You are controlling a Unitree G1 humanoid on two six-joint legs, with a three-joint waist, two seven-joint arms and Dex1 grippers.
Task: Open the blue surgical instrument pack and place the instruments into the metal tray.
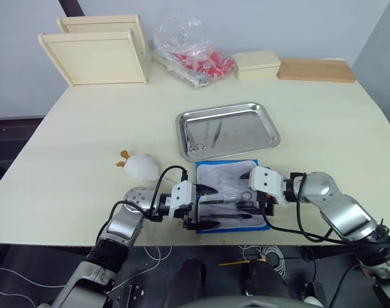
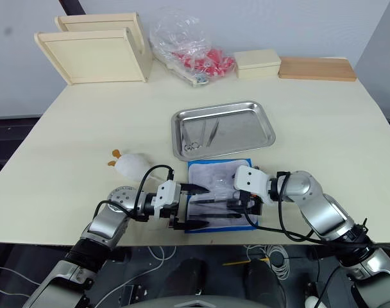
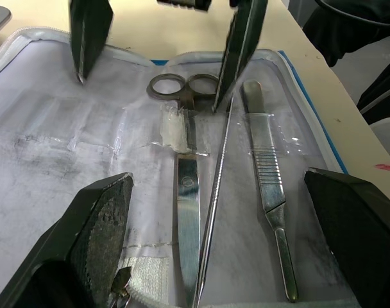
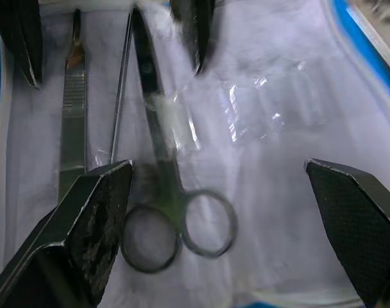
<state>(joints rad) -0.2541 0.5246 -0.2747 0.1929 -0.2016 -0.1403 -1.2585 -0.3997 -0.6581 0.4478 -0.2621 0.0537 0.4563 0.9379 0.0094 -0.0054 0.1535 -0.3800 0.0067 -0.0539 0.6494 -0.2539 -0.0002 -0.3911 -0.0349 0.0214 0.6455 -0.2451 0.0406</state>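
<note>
The blue surgical instrument pack (image 1: 228, 191) lies unfolded at the table's front edge, pale lining up. Ring-handled scissors (image 3: 185, 192), a thin probe (image 3: 215, 192) and a flat ribbed handle (image 3: 267, 167) rest on the lining under clear pockets. My left gripper (image 1: 214, 206) reaches in from the pack's left side, open, straddling these instruments without touching them. My right gripper (image 1: 249, 192) faces it from the right, also open, its fingers either side of the scissors (image 4: 163, 192). Behind the pack, the metal tray (image 1: 262, 119) holds two slim instruments (image 1: 204, 138).
A white plush toy (image 1: 142, 165) sits left of the pack. Along the back stand a pale wooden rack (image 1: 95, 54), a clear bag of red items (image 1: 192, 54), a small cream box (image 1: 256, 64) and a wooden board (image 1: 315, 69).
</note>
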